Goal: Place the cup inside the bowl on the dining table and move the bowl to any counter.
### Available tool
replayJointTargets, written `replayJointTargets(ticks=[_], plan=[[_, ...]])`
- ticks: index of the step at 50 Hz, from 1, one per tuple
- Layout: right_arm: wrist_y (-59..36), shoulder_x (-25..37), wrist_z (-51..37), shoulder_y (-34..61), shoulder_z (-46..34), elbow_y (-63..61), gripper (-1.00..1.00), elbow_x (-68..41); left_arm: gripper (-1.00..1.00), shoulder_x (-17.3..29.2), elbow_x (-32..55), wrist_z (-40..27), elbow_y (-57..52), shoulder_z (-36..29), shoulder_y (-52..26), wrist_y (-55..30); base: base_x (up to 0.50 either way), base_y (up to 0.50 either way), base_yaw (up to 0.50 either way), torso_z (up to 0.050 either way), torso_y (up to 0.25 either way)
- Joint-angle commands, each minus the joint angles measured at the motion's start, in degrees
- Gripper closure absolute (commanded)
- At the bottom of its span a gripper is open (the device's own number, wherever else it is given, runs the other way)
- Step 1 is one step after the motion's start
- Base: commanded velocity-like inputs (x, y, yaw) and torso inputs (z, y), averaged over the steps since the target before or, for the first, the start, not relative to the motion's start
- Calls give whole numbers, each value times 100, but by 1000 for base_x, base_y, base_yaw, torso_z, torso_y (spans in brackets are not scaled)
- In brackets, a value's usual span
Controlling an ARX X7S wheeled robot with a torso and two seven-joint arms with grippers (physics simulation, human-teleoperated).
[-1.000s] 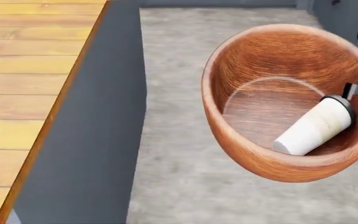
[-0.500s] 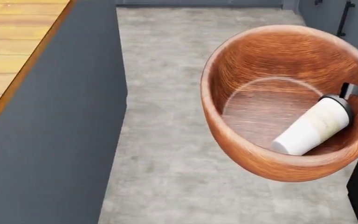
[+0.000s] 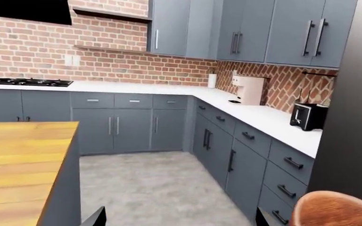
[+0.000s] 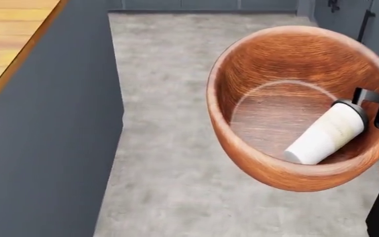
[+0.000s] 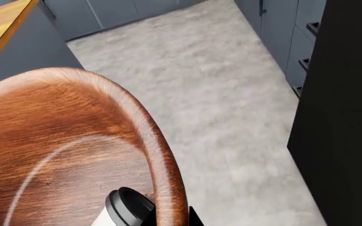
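Even, bright, diffuse light fills all three views, with no hard glare. The grey floor (image 4: 170,128) looks slightly smeared and soft. A faint pale sheen arcs across the inside of the bowl (image 4: 275,74). The brick wall (image 3: 36,52) stays crisp, and shadows are weak.

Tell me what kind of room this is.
A home kitchen, most likely: a white counter against a red brick wall, a gas hob, grey cabinets, and a toaster.

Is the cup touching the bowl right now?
Touching. In the head view the cup lies on its side inside the bowl, its base on the floor and its lid against the wall.
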State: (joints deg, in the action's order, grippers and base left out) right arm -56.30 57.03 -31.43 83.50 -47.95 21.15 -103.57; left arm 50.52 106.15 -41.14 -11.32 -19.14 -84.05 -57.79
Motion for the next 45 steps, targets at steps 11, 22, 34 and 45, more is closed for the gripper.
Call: replayJointTargets(ticks=[11, 22, 34, 45], plan=[[46, -106, 82, 83, 126, -130, 100, 149, -100, -53, -63, 32, 0, 18, 18, 64, 499, -190, 0, 0, 2], [74, -192, 174, 63, 69, -92, 100, 281, -100, -45, -100, 82, 20, 2, 49, 78, 500, -8, 0, 0, 2], [113, -171, 102, 21, 113, -74, 100, 191, -100, -15, -57, 83, 14, -2, 37, 72, 500, -30, 0, 0, 3], [134, -168, 134, -28, 110, -96, 100, 198, -100, -43, -93, 81, 14, -33, 38, 91, 500, -78, 0, 0, 1]])
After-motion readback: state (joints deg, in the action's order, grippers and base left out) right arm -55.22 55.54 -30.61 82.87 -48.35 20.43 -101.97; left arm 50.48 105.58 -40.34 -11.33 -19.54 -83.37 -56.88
